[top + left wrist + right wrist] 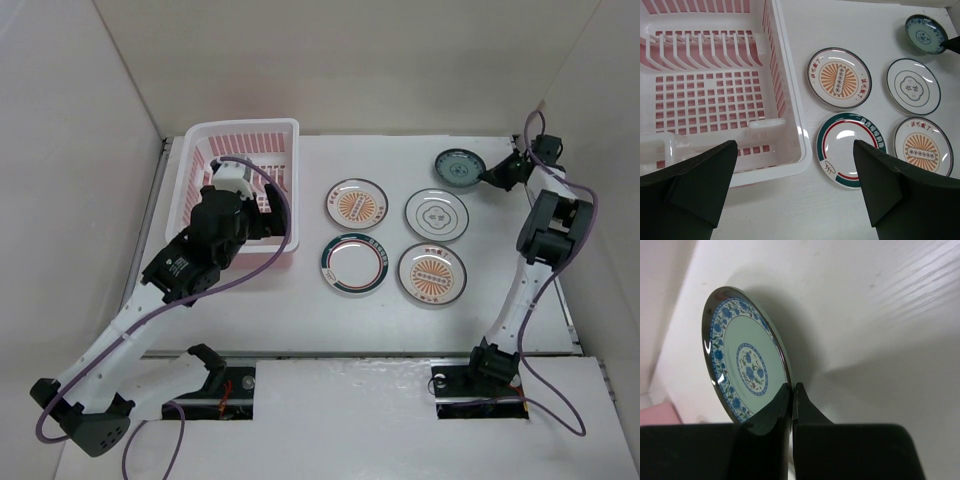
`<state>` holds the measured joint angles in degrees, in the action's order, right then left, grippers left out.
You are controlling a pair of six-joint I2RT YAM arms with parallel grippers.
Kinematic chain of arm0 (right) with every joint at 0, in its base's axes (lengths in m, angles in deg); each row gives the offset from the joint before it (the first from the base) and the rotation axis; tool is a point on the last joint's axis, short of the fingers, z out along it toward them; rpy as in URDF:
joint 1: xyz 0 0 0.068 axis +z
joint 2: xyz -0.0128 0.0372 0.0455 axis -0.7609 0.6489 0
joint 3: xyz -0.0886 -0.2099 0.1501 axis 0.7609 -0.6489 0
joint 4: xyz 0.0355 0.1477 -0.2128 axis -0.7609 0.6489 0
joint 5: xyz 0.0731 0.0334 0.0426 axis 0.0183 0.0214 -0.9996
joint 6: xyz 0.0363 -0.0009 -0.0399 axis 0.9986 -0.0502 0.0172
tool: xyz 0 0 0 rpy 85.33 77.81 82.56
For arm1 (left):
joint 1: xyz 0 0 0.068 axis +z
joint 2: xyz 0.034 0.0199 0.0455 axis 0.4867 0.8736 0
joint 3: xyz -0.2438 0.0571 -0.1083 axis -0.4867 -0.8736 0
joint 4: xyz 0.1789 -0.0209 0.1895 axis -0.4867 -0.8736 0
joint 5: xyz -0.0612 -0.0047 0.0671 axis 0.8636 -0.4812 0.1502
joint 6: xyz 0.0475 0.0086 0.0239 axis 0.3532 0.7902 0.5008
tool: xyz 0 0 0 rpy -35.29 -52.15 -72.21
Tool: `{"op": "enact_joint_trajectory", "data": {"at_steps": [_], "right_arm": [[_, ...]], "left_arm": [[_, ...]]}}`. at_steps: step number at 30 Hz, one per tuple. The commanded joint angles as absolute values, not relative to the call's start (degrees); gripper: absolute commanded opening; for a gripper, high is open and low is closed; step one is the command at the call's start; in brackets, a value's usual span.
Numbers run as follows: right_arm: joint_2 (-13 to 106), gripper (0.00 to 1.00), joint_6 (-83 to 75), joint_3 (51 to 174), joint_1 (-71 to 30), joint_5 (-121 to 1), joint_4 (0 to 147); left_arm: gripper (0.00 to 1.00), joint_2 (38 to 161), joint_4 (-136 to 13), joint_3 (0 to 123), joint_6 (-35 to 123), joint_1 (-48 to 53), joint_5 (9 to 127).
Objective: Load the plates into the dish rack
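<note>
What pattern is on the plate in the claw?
The small plate has blue flowers on pale green; right wrist view.

Right pincer (489, 177) pinches the rim of the teal plate (457, 167).

Your dish rack (785, 100) looks like glossy pink plastic with a white rim. The plates (839, 77), including the teal plate (747, 365) at two o'clock, look glazed and shiny. The table (300, 310) is matt white, and the left hand (795, 147) is matt black.

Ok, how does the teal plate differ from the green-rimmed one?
The teal plate is smaller, blue floral; the green-rimmed plate is larger, plain white centre. The right gripper is shut on the teal plate's rim; the green-rimmed plate lies untouched. Both are outside the dish rack.
</note>
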<state>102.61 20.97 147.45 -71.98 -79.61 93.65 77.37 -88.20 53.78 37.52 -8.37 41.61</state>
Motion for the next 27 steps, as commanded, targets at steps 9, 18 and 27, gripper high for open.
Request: {"op": "enact_joint_trajectory", "data": {"at_steps": [9, 18, 27], "right_arm": [[82.34, 0.0, 26.48, 138.93, -71.87, -93.0, 72.64], [70.9, 0.0, 15.06, 133.04, -58.87, -95.21, 72.64], [65.01, 0.0, 14.54, 129.35, -54.21, -98.81, 70.97]], "left_arm": [[1.0, 79.94, -82.88, 58.44, 36.41, -8.4, 47.6], [1.0, 97.57, -71.18, 76.64, 35.87, -8.4, 65.72], [0.99, 112.28, -67.06, 84.92, 39.65, -3.83, 72.04]]}}
